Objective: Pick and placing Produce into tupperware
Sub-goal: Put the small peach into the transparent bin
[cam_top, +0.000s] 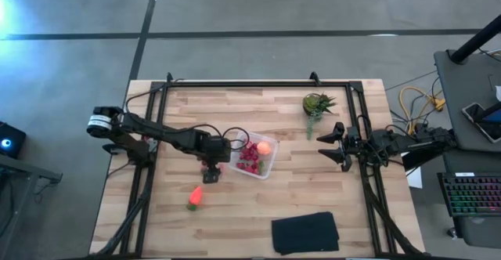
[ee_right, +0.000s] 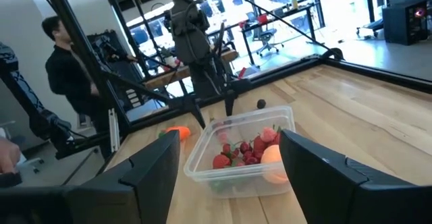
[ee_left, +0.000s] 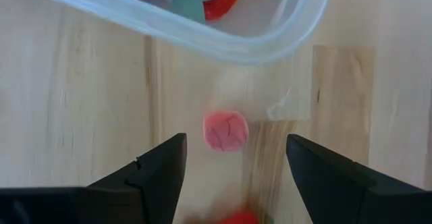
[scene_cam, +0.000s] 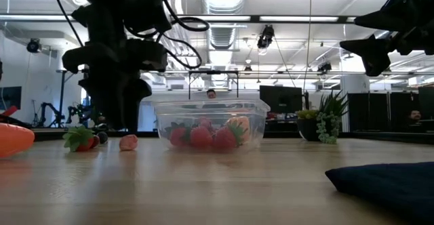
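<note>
With red berries and a round orange fruit already in the clear plastic tupperware (cam_top: 255, 158), the left gripper (ee_left: 235, 166) hovers spread over a stray pink-red berry piece (ee_left: 226, 131), an orange carrot (cam_top: 195, 196) still lying on the wooden worktop (cam_top: 235, 221).

Wood table (cam_top: 235, 213): tupperware (cam_top: 254, 157), carrot (cam_top: 194, 196), loose berry (ee_left: 226, 131), plant (cam_top: 316, 103), blk cloth (cam_top: 304, 233).

- both arms are dark, near-black, built of jointed segments.
- the left arm (cam_top: 160, 135) has a pale silver-white band near its base, and black cables loop along it.
- the left hand (ee_left: 233, 173) has two matte black, wedge-shaped fingers (ee_left: 158, 170).
- the right hand (ee_right: 233, 166) has matching black fingers.
</note>
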Action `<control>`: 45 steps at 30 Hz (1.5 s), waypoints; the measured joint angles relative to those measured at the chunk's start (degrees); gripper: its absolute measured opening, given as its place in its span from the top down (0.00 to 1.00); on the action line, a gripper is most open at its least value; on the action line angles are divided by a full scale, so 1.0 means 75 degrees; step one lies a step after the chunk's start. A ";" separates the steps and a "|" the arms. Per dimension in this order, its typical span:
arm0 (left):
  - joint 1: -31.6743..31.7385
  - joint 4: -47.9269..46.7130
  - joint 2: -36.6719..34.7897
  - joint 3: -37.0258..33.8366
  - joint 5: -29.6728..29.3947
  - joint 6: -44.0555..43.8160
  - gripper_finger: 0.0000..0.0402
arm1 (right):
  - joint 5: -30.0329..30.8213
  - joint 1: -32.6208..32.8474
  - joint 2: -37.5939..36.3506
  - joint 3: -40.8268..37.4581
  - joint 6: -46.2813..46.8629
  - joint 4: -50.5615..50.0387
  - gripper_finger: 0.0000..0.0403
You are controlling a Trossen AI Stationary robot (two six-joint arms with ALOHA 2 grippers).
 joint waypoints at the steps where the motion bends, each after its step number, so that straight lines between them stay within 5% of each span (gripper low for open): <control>1: 0.0000 0.0086 0.0000 -0.0026 -0.0002 -0.0016 0.40 | 0.0000 0.0000 0.0000 0.0000 0.0000 -0.0005 0.39; 24: -0.0010 0.0895 0.0510 -0.0401 -0.0205 -0.0021 0.41 | 0.0002 0.0000 0.0003 0.0000 0.0000 -0.0003 0.39; 45: 0.0028 0.0843 0.0252 -0.0064 -0.1126 -0.0014 0.75 | 0.0000 0.0000 0.0003 -0.0002 0.0000 -0.0003 0.39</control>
